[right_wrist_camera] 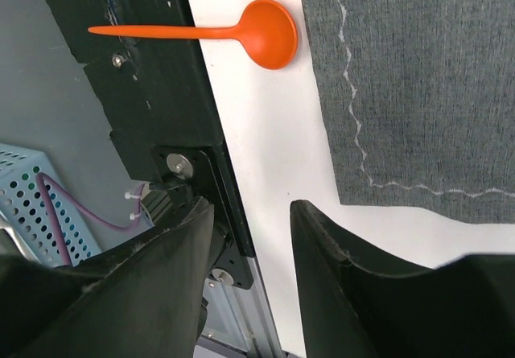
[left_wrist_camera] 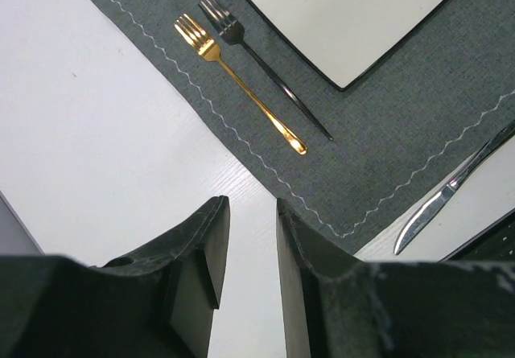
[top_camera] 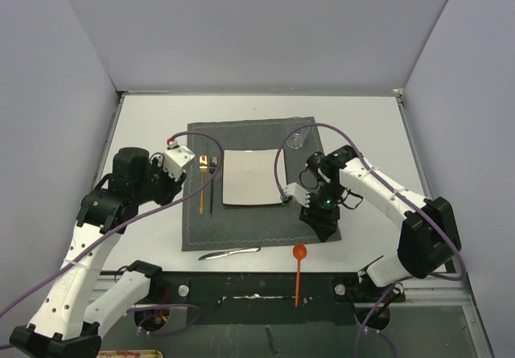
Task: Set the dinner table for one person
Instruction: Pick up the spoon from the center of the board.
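Top external view shows the large flat white rectangular bench (top_camera: 145, 133) filling the space ahead of my two arms, carrying everything else. A dark grey cloth placemat with pale zigzag stitching (top_camera: 241, 229) lies at its middle, and a square off-white plate (top_camera: 251, 177) sits on the mat.

Left of the plate, a slim gold metal fork (left_wrist_camera: 241, 84) and a thin black fork (left_wrist_camera: 265, 68) lie side by side on the mat, the gold one on the outside, tines toward the far side. A silver table knife (top_camera: 229, 253) lies on the bare bench just beside the mat's near edge. An orange plastic spoon (top_camera: 298, 273) has its bowl on the bench off the mat's near right part, with its handle reaching over the black base rail (top_camera: 241, 281).

My left pincer (left_wrist_camera: 251, 205) is spread a little with nothing between its fingers, above bare bench beside the mat's left edge. My right pincer (right_wrist_camera: 251, 207) is spread wider, also empty, above the bench by the mat's near right corner.
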Tool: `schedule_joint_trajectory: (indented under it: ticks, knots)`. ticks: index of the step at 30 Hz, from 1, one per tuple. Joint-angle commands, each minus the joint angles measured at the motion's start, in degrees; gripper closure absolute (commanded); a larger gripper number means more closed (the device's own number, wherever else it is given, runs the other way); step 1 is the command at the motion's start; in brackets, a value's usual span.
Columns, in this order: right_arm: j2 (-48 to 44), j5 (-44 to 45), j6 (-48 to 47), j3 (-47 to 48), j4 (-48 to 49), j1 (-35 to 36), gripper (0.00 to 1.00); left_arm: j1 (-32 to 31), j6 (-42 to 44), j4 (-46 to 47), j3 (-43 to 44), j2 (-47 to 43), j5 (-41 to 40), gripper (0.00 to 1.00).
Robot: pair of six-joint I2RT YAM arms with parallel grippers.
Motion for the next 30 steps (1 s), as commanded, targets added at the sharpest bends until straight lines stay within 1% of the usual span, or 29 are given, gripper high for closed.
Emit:
schedule_joint_trajectory:
  ticks: [1,6,11,19,30]
  knots:
    - [-0.62,-1.04,1.76,1.53,1.34,2.52,0.56,0.74,1.05,1.15,1.03,-0.07,-1.19,0.71]
    - [1.44,-1.61,1.63,2.49,2.88,3.97,0.55,0.90,1.67,3.12,1.43,0.57,-6.08,0.71]
    - [4.89,-2.42,2.10,2.97,5.54,5.50,0.56,2.78,0.59,7.50,0.94,-0.63,-10.64,0.71]
    - [10.33,-2.78,2.14,2.68,9.37,6.24,0.58,3.96,0.87,7.54,1.00,-1.27,-11.45,0.71]
    - [15.39,-4.23,2.88,1.96,10.58,7.98,0.64,4.29,1.50,8.29,1.51,0.29,-10.72,0.71]
